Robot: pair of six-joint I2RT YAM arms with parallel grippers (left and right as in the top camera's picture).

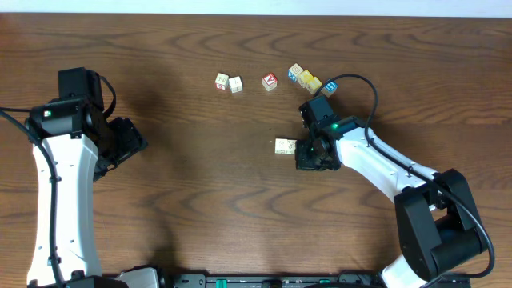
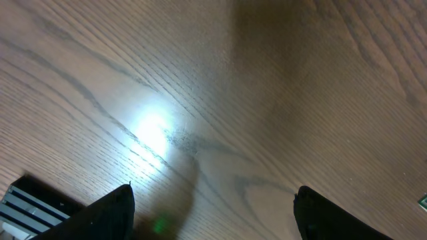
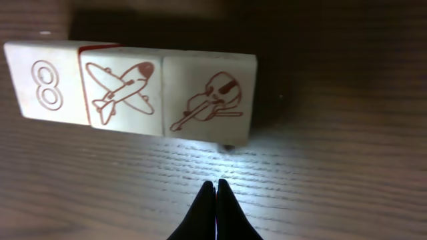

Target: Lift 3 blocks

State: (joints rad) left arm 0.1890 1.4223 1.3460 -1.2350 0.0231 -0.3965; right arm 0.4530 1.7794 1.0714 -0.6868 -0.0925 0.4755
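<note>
**Clerk:** Listing item one: the 3 blocks [image 3: 123, 90]. Location?

**Checker:** Cream cubes set side by side in one row, faces touching, printed with an 8, an aeroplane and a violin. In the right wrist view they lie just ahead of the right gripper [image 3: 215, 185], apart from it, with bare table [image 1: 200, 176] between.

**Clerk:** Item two: that gripper's condition?

**Checker:** Fingers pressed fully together, nothing between them.

**Clerk:** Item three: left gripper [image 2: 213, 192]?

**Checker:** Jaws spread wide, empty, over bare wood well away from the row.

**Clerk:** Sundries?

**Checker:** Red-faced cube [image 1: 270, 82], yellow cube [image 1: 310, 82] and blue-faced cube [image 1: 330, 87], near the far edge.
</note>
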